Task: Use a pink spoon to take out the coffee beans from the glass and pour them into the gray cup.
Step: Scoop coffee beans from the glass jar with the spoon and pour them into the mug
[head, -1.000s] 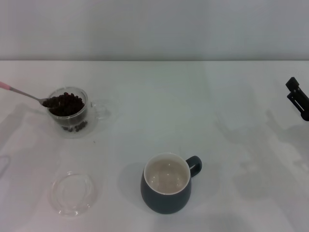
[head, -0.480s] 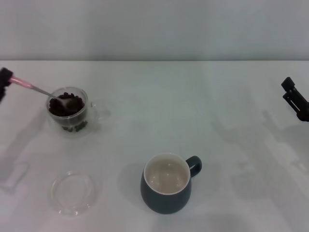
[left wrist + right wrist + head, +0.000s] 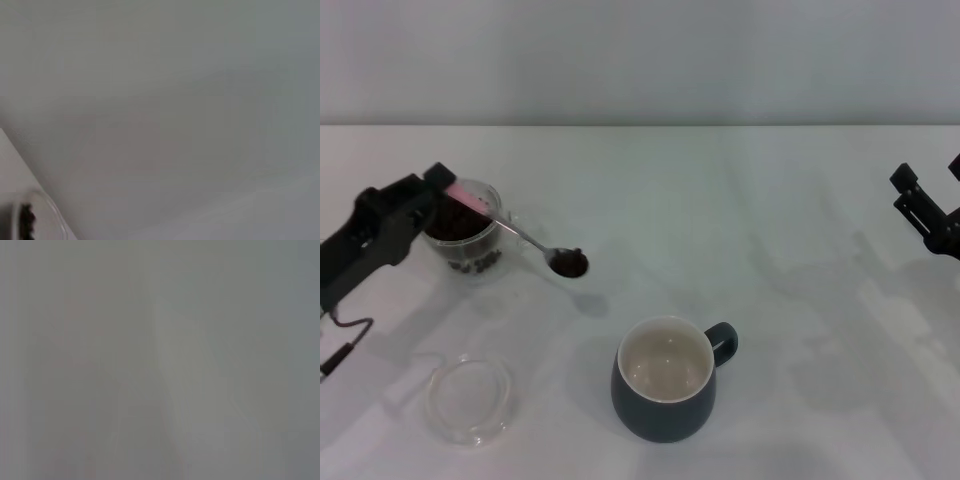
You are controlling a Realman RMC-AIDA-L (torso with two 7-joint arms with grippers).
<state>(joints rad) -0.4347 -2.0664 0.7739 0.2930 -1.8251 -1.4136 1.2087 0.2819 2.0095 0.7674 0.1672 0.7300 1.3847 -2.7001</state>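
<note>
In the head view my left gripper (image 3: 438, 188) is shut on the pink handle of the pink spoon (image 3: 525, 236), at the left over the glass (image 3: 472, 247). The spoon's metal bowl carries a few coffee beans (image 3: 570, 264) and hangs above the table to the right of the glass, up-left of the gray cup (image 3: 665, 378). The glass holds a heap of dark beans, partly hidden by the gripper. The gray cup stands near the front middle with its handle to the right. Its cream inside shows no beans. My right gripper (image 3: 927, 205) is at the far right edge, away from the objects.
A flat shallow clear glass dish (image 3: 470, 400) lies at the front left. A thin cable (image 3: 340, 340) trails under my left arm. The white table (image 3: 770, 250) runs back to a pale wall. The left wrist view shows a bit of beans at its edge (image 3: 27, 220).
The spoon came up out of the glass with beans in it and moved right toward the gray cup. My left gripper came further into view. The right gripper shifted slightly.
</note>
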